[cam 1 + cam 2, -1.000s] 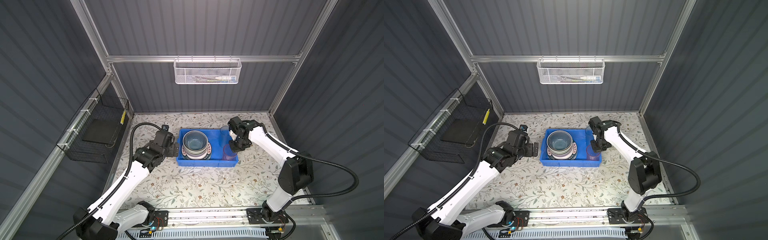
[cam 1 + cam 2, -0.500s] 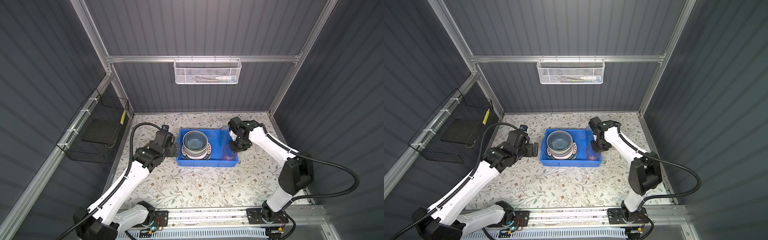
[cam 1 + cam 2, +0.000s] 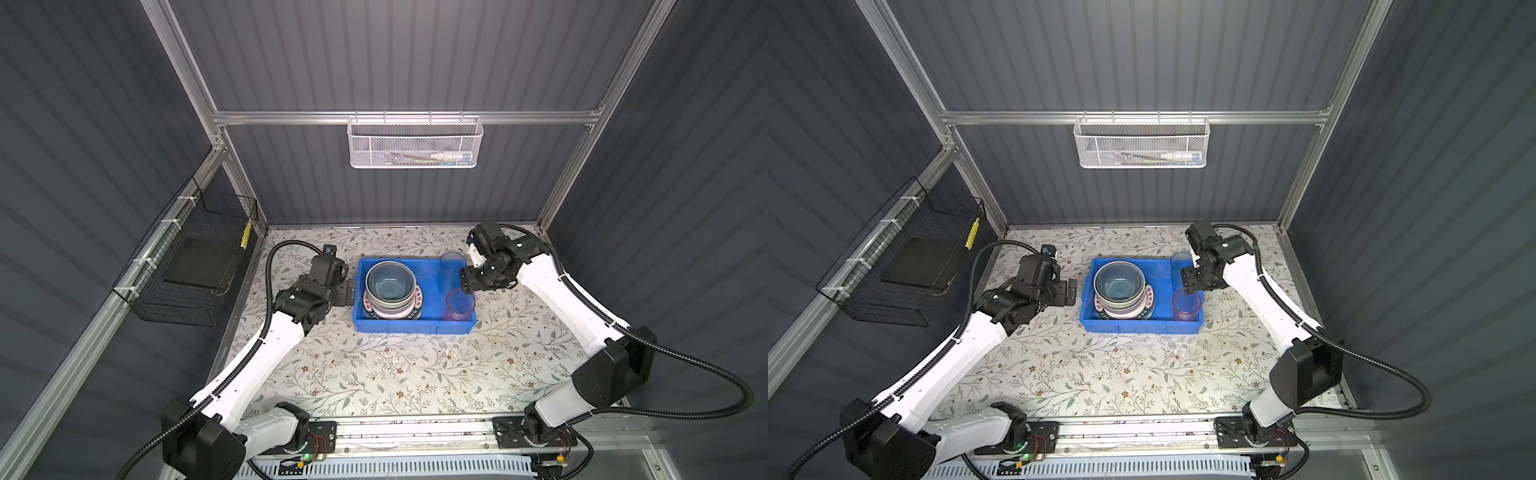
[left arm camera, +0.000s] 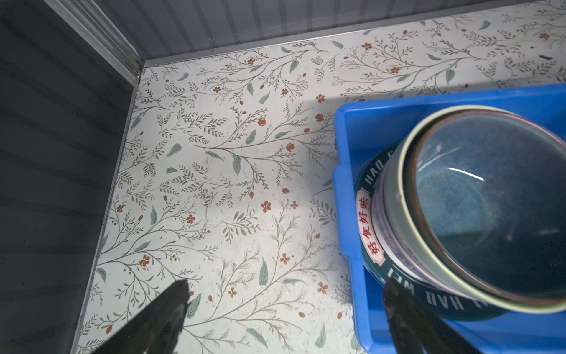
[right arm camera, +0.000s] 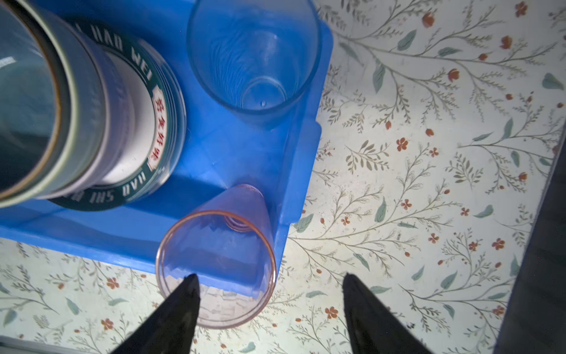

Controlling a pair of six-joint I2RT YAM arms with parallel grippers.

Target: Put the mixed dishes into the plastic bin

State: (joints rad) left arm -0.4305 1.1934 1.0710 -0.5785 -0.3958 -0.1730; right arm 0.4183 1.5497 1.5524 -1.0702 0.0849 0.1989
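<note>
Standing upright in the blue plastic bin (image 3: 411, 327), the pink tumbler (image 3: 459, 306) and blue tumbler (image 3: 453, 268) are seen beside the stacked dishes (image 3: 390, 286). The right pincer (image 5: 269, 277) is spread apart at the pink tumbler's rim; the left pincer (image 4: 284, 283) is held apart.

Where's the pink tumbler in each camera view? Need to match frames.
In a top view: pink tumbler in the near right corner of the blue bin.
In a top view: pink tumbler, same corner.
Left wrist: not in it.
Right wrist: pink tumbler upright in that corner, just ahead of the open right gripper.
Shared landmark: the blue bin, seen in all four.
</note>
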